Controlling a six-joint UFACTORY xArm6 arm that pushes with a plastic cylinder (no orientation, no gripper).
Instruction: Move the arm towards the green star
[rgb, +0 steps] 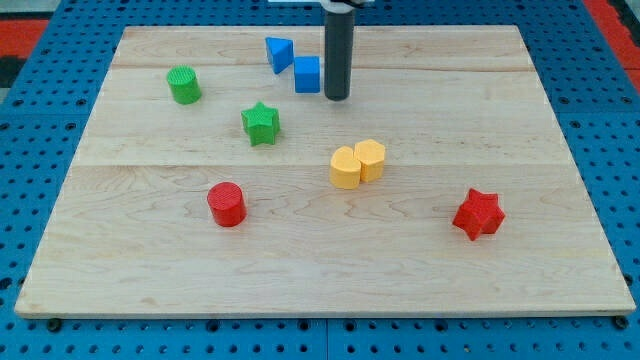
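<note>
Green star (260, 123): sat left of and below my tip.
My tip (337, 98): stood just right of the blue cube (307, 74) (a bare rod, gripping nothing).

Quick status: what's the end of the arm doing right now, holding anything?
My tip: a bare rod with no gripper, holding nothing; just right of the blue cube, not touching the green star.

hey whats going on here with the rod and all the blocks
My tip sits near the board's top edge, just to the view's right of the blue cube. The green star I'm heading for lies lower and to the view's left, untouched. The tip isn't touching the cube.
</note>
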